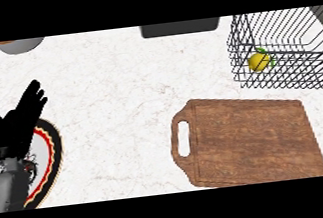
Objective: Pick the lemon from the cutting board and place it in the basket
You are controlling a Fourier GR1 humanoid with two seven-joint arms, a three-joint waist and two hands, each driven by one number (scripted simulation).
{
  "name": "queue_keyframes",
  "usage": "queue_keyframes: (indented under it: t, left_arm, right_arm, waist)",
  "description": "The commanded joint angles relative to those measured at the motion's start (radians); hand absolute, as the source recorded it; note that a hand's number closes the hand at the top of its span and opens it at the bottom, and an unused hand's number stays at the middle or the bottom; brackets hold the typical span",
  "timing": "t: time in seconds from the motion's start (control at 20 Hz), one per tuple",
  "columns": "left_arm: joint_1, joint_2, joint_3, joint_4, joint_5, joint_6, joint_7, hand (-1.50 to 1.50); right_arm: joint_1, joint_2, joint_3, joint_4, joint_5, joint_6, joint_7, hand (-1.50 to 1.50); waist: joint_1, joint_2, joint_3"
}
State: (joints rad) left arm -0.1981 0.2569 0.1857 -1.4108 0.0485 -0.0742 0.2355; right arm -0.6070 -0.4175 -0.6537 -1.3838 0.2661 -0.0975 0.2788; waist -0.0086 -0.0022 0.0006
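Note:
The yellow lemon [260,61], with a small green leaf, lies inside the black wire basket [317,75] at the counter's upper right. The brown wooden cutting board [250,141] with a handle slot on its left side lies bare at the lower right. My left hand [13,123] rests open at the left edge, fingers straight and pointing up, holding nothing. It hovers over a round plate with a red and black rim [52,148]. My right hand does not show.
A dark rectangular object [180,27] sits at the counter's far edge, top centre. A grey round vessel with an orange rim [18,45] stands at the top left. White marbled counter lies between the plate and the board.

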Motion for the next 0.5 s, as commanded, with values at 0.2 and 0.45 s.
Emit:
queue_keyframes:
  t: [0.2, 0.45]
  left_arm:
    - [-0.002, -0.031, -0.018, -0.02, -0.022, 0.036, 0.014, 0.0]
    - [-0.01, -0.005, -0.005, -0.013, -0.011, 0.007, 0.017, 0.0]
  right_arm:
    - [0.154, -0.274, -0.191, 0.142, -0.258, 0.339, -0.048, -1.5]
    - [0.256, -0.398, -0.265, 0.363, -0.327, 0.513, -0.218, -1.5]
  waist:
    - [-0.001, 0.001, 0.001]
    - [0.006, 0.004, 0.001]
